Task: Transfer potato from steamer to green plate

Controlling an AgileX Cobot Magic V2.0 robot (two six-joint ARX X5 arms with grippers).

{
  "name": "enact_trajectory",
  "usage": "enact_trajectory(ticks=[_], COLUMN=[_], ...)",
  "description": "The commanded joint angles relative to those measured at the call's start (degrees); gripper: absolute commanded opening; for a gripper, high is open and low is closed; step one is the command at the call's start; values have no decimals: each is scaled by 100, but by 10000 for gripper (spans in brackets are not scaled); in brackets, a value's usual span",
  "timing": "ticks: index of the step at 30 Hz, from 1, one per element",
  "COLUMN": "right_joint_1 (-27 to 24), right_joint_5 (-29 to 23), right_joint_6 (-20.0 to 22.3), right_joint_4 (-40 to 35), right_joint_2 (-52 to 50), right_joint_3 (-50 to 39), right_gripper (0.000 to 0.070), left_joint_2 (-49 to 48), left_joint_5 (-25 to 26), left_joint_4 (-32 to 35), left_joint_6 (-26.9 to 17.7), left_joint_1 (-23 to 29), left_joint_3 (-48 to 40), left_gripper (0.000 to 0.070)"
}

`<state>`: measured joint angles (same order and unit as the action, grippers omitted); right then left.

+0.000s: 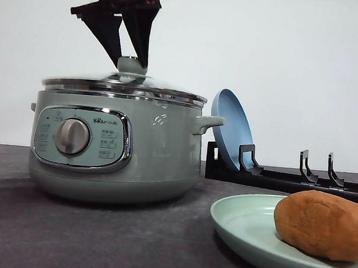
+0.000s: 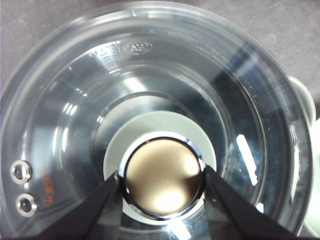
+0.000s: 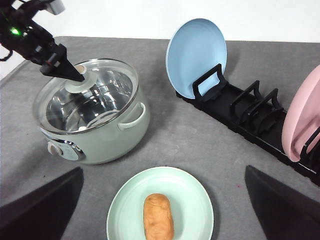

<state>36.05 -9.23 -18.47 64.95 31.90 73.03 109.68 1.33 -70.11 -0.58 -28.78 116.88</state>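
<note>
The orange-brown potato (image 1: 324,225) (image 3: 158,216) lies on the pale green plate (image 1: 246,229) (image 3: 125,210) at the front right of the table. To its left stands the sage-green steamer (image 1: 159,151) (image 3: 115,140) with its glass lid (image 2: 60,115) resting on the rim. My left gripper (image 1: 130,62) (image 2: 162,175) (image 3: 75,75) comes down from above and is shut on the lid knob (image 1: 131,64) (image 2: 162,177), one finger on each side. High over the plate, my right gripper (image 3: 163,169) is open and holds nothing.
A black dish rack (image 1: 287,178) (image 3: 250,117) runs along the back right. A blue plate (image 1: 229,128) (image 3: 196,57) stands upright at its near end, close to the steamer's handle, and a pink plate (image 3: 302,115) at the far end. Grey cloth covers the table.
</note>
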Motion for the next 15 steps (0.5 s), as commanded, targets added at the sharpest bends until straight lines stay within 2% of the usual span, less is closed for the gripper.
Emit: enact_trajectory(ticks=[1,15], right_joint_1=[52,51], right_joint_5=[-33,-33], right_joint_6=[-64,-64], right_joint_4=[-60,-64], right_joint_2=[17,17], right_joint_3=[85,85], right_gripper=[655,655], left_joint_2=[204,227], left_joint_5=[-183,-314], left_joint_4=[44,44], left_joint_6=[-73,-140], left_joint_1=[-43,-9], left_joint_3=[166,166], left_gripper=[9,9])
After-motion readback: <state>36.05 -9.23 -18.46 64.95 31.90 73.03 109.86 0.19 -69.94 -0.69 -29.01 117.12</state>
